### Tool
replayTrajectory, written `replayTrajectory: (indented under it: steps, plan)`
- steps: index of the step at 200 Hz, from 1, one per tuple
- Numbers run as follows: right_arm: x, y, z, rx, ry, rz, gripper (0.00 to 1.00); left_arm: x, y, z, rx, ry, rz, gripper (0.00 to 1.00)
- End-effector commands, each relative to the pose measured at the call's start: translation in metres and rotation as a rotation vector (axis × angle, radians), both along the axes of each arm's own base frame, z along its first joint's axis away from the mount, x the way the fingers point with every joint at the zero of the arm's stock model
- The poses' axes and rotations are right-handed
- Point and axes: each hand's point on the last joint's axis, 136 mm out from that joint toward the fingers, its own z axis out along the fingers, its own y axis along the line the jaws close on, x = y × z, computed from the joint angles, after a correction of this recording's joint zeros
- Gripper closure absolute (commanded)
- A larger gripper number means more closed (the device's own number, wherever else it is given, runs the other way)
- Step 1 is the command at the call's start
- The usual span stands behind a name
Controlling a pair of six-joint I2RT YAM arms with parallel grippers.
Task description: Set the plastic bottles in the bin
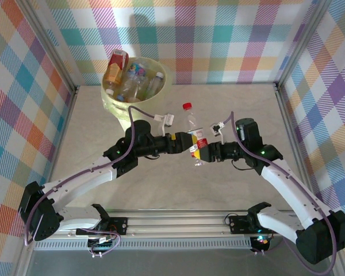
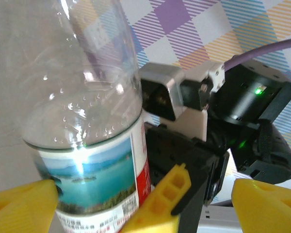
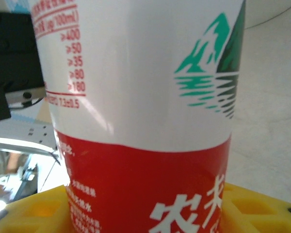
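Yellow fingers [image 3: 262,208] sit at the bottom of the right wrist view, and a bottle [image 3: 145,97] stands right between them. Its red and white label is so close that you can read the small print. So the right gripper [image 1: 199,154] is closed tight on the bottle, low down on the label.

From above, the bottle is in the middle of the frame, where the two arms meet over the table [image 1: 253,109]. Its long way runs up and down the picture, with the red cap [image 1: 188,106] at the top end. I cannot tell if its bottom touches the table.

The left gripper [image 1: 190,141] comes at the bottle from the left side. Its fingers [image 2: 266,204] are spread wide. In the left wrist view one finger is at the lower left, just at the label. The other is far off at the lower right. It is not holding anything.

The bin [image 1: 118,106] is in the upper left of the top view, well apart from the bottle. It has a pile of other bottles [image 1: 135,80] in it. The bin is on the left arm's side, so the left arm is nearer to it. I think the bottle is being passed over. The left fingers need to squeeze across its round body, and then the right gripper can let go.
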Motion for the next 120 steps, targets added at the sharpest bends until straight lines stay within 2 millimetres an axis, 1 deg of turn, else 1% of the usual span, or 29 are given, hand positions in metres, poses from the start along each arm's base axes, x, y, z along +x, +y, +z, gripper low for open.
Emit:
replayTrajectory:
  steps: [1, 34, 61, 73, 84, 107, 120]
  plan:
    - [-0.020, 0.010, 0.014, 0.083, -0.014, 0.118, 0.45, 0.006, -0.002, 0.011, -0.055, -0.032, 0.007, 0.08]
    - [-0.028, 0.014, 0.013, 0.101, -0.002, 0.154, 0.44, 0.012, -0.004, -0.003, -0.023, -0.012, 0.022, 0.08]
    - [-0.027, 0.014, 0.008, 0.084, -0.001, 0.144, 0.44, 0.014, -0.001, -0.009, 0.022, -0.017, 0.043, 0.08]
    - [-0.023, 0.012, 0.004, 0.057, -0.009, 0.112, 0.44, 0.015, 0.003, -0.014, 0.067, -0.020, 0.060, 0.08]
    - [-0.015, 0.008, -0.002, 0.010, -0.013, 0.053, 0.44, 0.016, 0.008, -0.017, 0.101, -0.025, 0.076, 0.07]
    - [0.005, -0.006, -0.016, -0.101, -0.029, -0.086, 0.44, 0.015, 0.018, -0.020, 0.154, -0.041, 0.104, 0.03]
    - [0.009, -0.011, -0.020, -0.135, -0.035, -0.125, 0.44, 0.015, 0.022, -0.020, 0.168, -0.049, 0.119, 0.01]
